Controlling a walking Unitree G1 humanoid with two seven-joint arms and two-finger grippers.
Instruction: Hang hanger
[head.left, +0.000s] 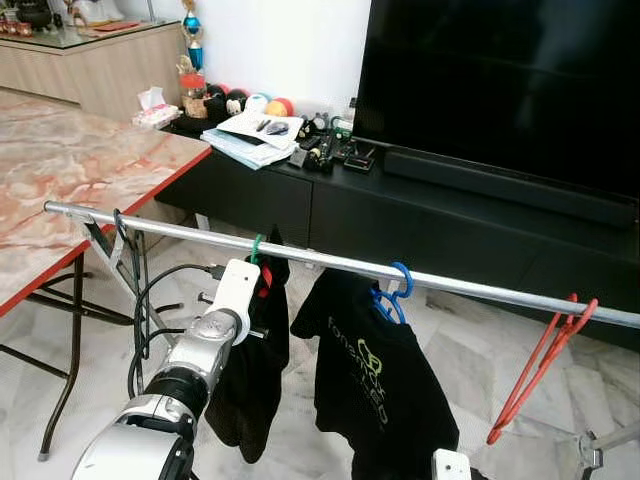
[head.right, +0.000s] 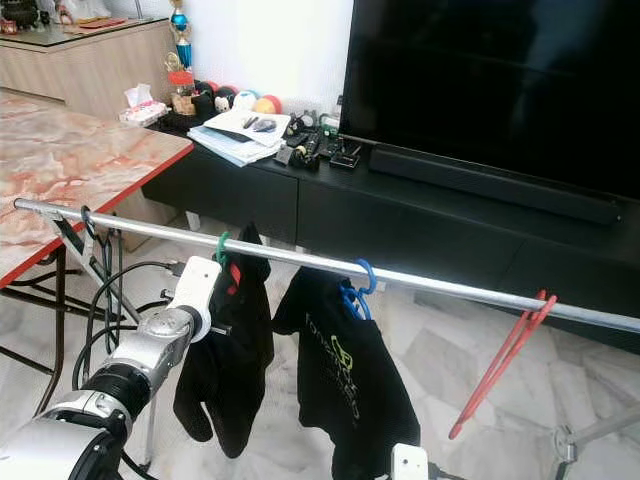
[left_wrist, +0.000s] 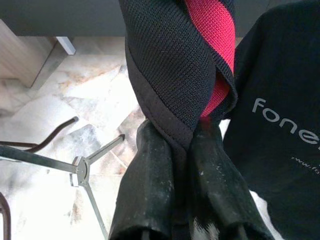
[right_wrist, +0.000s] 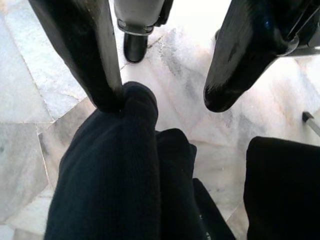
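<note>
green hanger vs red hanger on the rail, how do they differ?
The green hanger sits toward the rail's left end; the red hanger hangs near its right end. The green one carries a black garment, which the left gripper pinches with shut jaws; the red one is bare and untouched. The red one hangs slanted with its full frame showing; the green one's hook alone shows. Both hook over the same rail.

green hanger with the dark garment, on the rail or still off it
On the rail: the green hanger hooks over the metal rail, dark garment hanging below, while the left end effector pinches the fabric.
</note>
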